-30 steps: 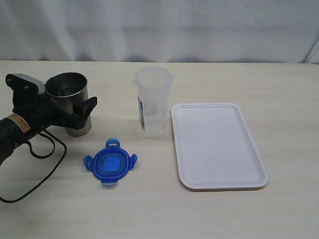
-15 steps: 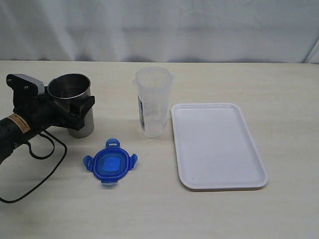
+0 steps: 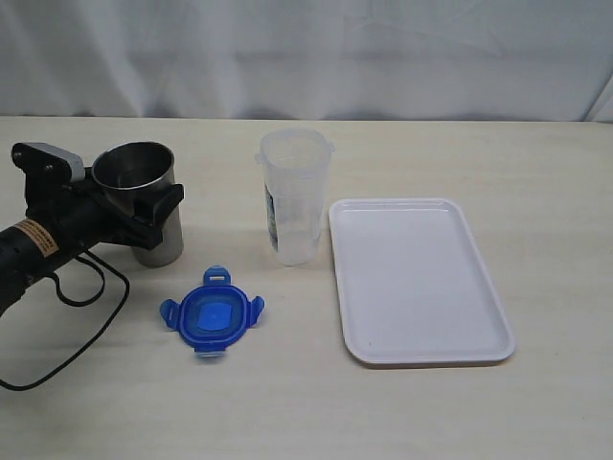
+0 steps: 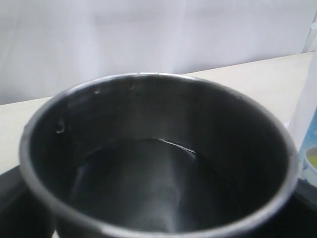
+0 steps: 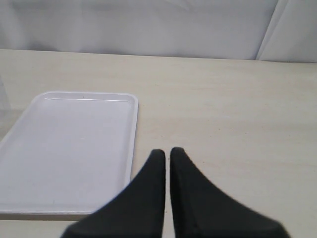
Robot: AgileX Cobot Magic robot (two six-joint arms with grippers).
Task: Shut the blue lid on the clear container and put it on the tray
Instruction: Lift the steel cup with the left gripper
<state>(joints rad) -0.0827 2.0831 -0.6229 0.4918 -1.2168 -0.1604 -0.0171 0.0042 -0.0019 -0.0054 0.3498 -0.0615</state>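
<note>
Exterior: left jaws pinch the tumbler (image 3: 161, 240), which stands on the bench (image 3: 479, 153); the arm reaches in near-level from the left edge. Lid (image 3: 211, 313) lies flat, near those jaws, camera-side and to their right. Container (image 3: 295, 196) is upright and open, axis vertical, just beside the tray (image 3: 419, 280). Left arm is nearer both.
Left wrist: the tumbler mouth fills the frame, with a container sliver (image 4: 308, 124) at the edge.
Right wrist: jaws pressed together, empty, tray close ahead.

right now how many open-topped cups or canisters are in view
2: the steel tumbler at the left, between the left gripper's jaws, and the clear container standing just left of the tray.
</note>
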